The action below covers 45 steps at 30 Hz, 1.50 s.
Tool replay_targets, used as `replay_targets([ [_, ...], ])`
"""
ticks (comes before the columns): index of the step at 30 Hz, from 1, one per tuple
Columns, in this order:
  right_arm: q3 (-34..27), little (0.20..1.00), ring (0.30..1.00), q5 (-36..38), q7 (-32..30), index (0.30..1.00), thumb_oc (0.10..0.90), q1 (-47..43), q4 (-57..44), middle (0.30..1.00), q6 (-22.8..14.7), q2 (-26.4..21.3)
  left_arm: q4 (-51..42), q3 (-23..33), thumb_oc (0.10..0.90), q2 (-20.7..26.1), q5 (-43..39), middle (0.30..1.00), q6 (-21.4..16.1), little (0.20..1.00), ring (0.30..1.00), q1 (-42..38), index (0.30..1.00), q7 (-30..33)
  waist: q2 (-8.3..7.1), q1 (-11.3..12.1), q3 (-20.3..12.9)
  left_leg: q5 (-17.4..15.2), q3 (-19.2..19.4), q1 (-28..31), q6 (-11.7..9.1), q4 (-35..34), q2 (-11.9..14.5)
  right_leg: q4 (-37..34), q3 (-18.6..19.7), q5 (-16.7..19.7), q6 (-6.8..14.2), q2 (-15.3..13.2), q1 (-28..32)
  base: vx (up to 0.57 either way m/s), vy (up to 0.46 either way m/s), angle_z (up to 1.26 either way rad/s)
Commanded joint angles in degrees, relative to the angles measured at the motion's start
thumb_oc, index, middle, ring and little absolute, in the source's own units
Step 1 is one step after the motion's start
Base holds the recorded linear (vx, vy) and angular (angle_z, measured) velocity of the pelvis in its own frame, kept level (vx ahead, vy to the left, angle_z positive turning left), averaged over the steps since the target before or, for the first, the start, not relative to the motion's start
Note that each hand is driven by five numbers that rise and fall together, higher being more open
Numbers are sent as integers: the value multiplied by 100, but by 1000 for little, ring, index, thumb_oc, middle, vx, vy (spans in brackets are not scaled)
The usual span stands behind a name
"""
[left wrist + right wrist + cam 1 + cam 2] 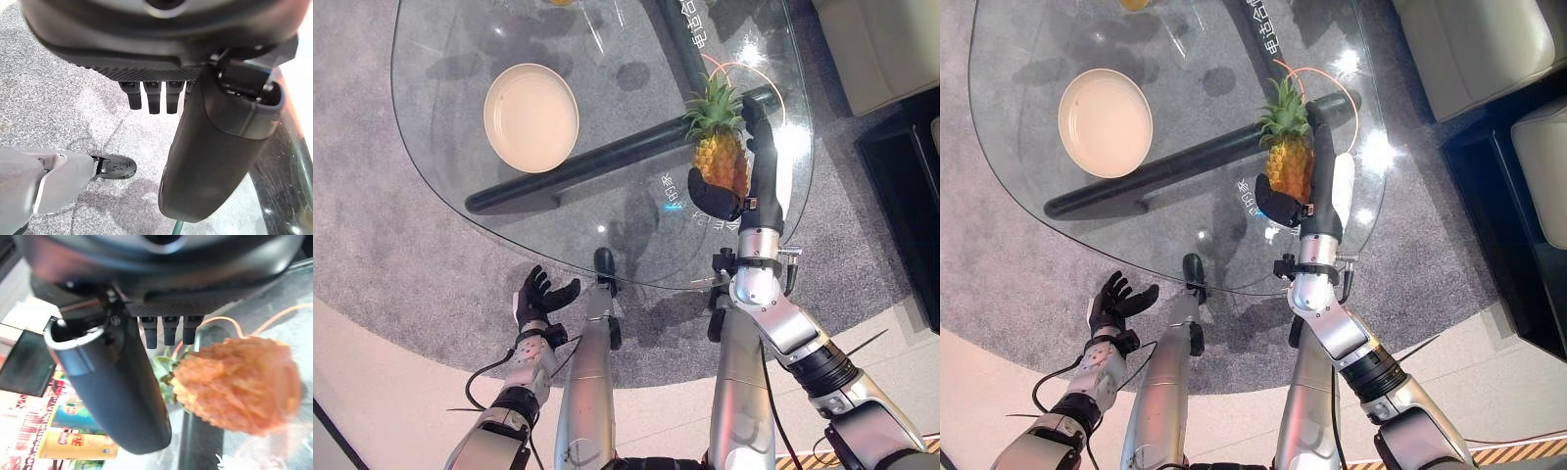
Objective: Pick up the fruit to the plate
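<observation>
Glass table [607, 225]: reach step; right hand [756, 174], fingers spread, flanks pineapple [722, 157]; next close, carry toward plate [530, 117] at 10 o'clock.

on the glass table [1028, 211] the right hand [1317, 191] reaches straight-fingered just beside a pineapple [1289, 157], the plate [1105, 121] well apart, left hand [1114, 304] low with fingers spread.

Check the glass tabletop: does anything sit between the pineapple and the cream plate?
Nothing visible does. The orange pineapple lies beside the open right hand, and the glass table between it and the round cream plate is bare.
</observation>
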Motion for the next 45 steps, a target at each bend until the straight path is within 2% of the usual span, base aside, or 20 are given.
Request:
replay_targets([
  [1,-77,900,900,99,-99,900,800,-131,-457,900,-252,-17,149,-94,800,188,63,900,-267,900,900,262,900,203,76,-29,-94,-482,55,-33,125,437,-256,-962,-467,606,-81,163,249,0,0,0],
  [25,36,900,900,-20,-735,900,800,-136,365,900,139,184,154,-204,800,222,84,900,-245,900,900,192,900,209,94,18,-94,-485,10,-130,160,483,-287,-870,-471,607,-81,195,140,0,0,0],
  [33,80,900,900,-69,-733,900,800,-227,516,900,351,226,130,-227,800,195,104,900,-218,900,900,190,900,218,121,44,-94,-487,-2,-143,163,485,-300,-851,-470,600,-87,200,118,0,0,0],
  [45,113,900,900,478,-1087,900,800,-353,1026,900,423,375,166,-280,800,176,101,900,-233,900,900,164,900,182,165,88,-94,-480,8,-137,168,482,-307,-836,-486,599,-104,189,107,0,0,0],
])
